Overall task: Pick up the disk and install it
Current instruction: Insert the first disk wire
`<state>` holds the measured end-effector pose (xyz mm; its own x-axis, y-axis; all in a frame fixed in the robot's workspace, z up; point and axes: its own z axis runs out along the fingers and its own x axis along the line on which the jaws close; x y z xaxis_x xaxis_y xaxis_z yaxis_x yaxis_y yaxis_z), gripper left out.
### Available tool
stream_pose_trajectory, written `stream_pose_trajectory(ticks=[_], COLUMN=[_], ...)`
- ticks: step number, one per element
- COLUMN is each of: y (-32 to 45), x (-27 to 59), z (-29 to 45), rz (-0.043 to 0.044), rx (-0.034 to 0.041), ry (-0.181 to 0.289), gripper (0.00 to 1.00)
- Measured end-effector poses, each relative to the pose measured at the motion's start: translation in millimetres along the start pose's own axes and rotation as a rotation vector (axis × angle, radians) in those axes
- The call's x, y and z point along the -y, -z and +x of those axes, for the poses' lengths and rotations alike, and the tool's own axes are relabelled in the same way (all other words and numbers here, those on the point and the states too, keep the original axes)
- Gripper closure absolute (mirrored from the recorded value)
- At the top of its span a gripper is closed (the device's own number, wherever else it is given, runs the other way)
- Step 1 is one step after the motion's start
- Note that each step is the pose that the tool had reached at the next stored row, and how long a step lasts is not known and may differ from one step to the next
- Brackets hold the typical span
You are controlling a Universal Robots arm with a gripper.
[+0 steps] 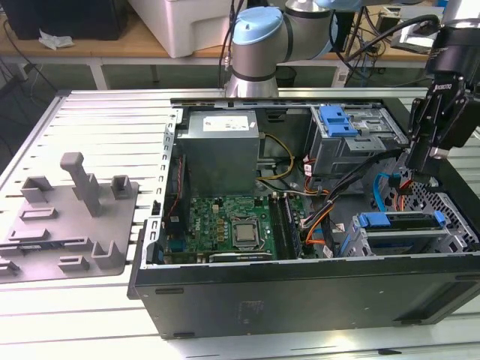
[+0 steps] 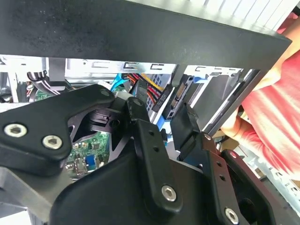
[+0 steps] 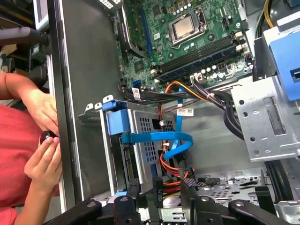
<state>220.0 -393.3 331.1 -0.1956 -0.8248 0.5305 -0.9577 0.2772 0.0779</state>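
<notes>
Slatted table [image 1: 97, 112], open computer case [image 1: 300, 300], gripper [image 1: 418, 176] near disk [image 1: 401, 222]

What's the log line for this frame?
gripper: open, empty, inside case above disk | disk: in drive cage | person's hand: at case's outer wall
</notes>
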Motion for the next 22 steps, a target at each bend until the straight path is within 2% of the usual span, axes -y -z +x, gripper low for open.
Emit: stream_pose_trajectory(ticks=[4, 6, 11, 18, 19, 22], y=[0.7, 0.8, 0.1, -1.7, -1.6, -1.6], x=[-0.3, -0.3, -3.4, -11.2, -11.2, -11.2], z=[0.1, 0.1, 0.7, 2.4, 2.4, 2.3], rz=[0.0088, 0.0181, 0.0351, 0.0461, 0.047, 0.0483], rx=[-0.0046, -0.0056, -0.0016, 0.0025, 0.0027, 0.0032], ry=[-0.007, -0.013, -0.025, -0.033, -0.033, -0.034], gripper=[0.53, 0.53, 0.53, 0.54, 0.61, 0.61])
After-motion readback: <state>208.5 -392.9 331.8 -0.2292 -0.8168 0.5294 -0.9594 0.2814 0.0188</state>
